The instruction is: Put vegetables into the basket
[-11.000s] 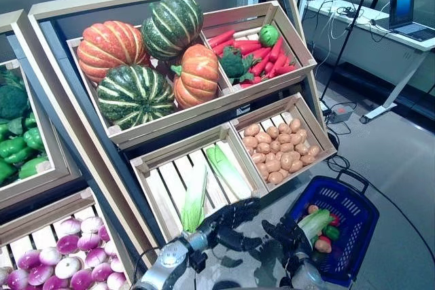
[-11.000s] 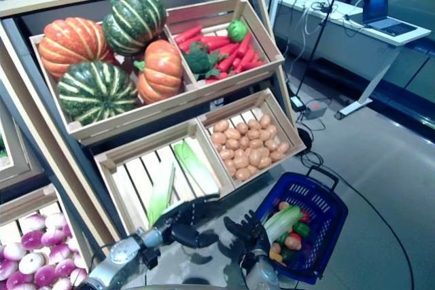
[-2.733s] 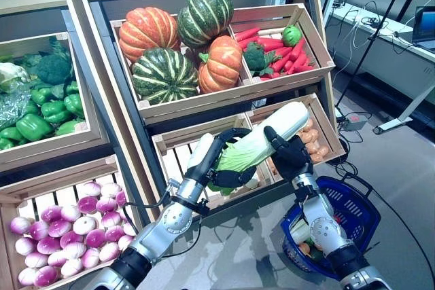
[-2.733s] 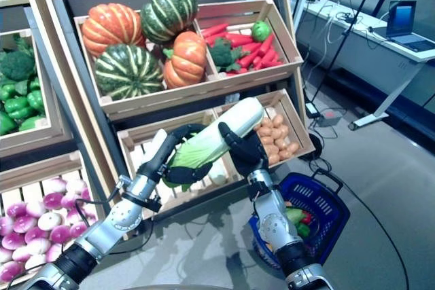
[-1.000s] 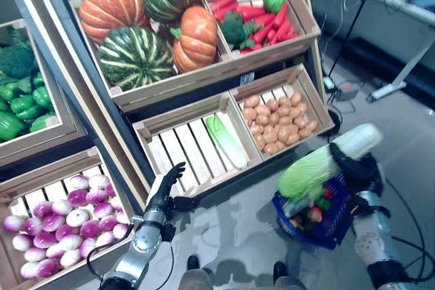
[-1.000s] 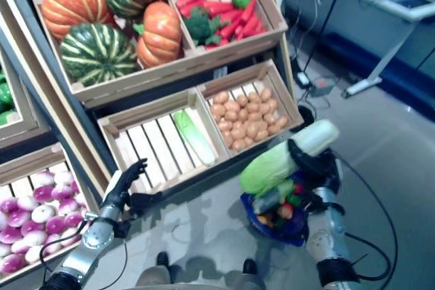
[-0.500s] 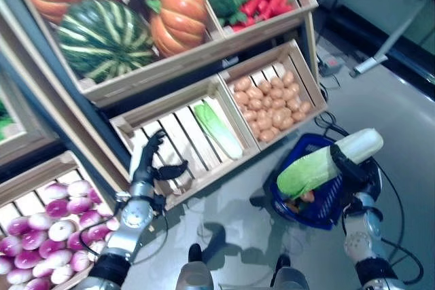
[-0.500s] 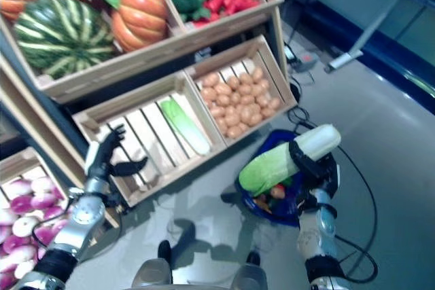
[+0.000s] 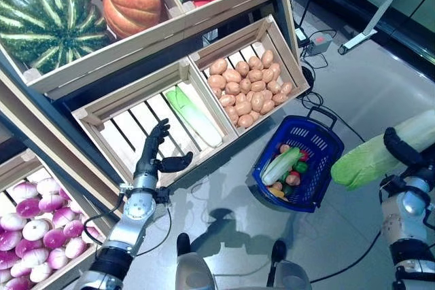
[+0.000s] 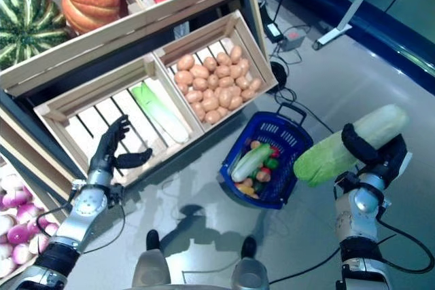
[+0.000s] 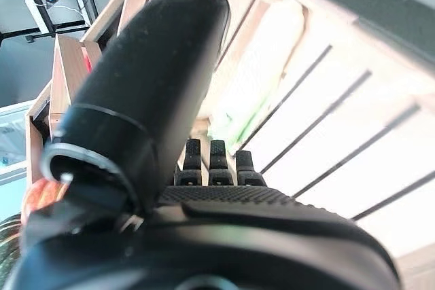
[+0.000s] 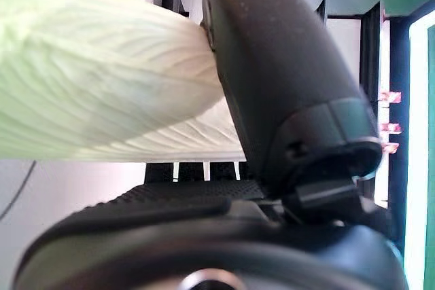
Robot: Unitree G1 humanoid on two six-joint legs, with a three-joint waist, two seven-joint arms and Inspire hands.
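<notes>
Fingers of the right hand [image 10: 370,151] are wrapped round the pale stem end of a napa cabbage [image 10: 350,142], which hangs in the air at about 3 o'clock from the blue basket [image 10: 272,162], well off to its side. Looks bulky, light and leafy-soft with a firmer stalk, so I'd guess gripping that white end is the safe bet; the left hand [image 9: 151,156] is just spread open, holding nothing, in front of the slatted crate [image 9: 129,127].

Silver-grey arms, seemingly matte dark hands [image 10: 111,146].

Cabbage [image 9: 384,151] in the right hand [image 10: 372,147]: stalk end cut off by the left eye view's edge. Basket [image 10: 287,131] contents under the top cabbage hidden. Left hand [image 11: 204,215] fingers mostly hidden behind its own bulk in the wrist view.
</notes>
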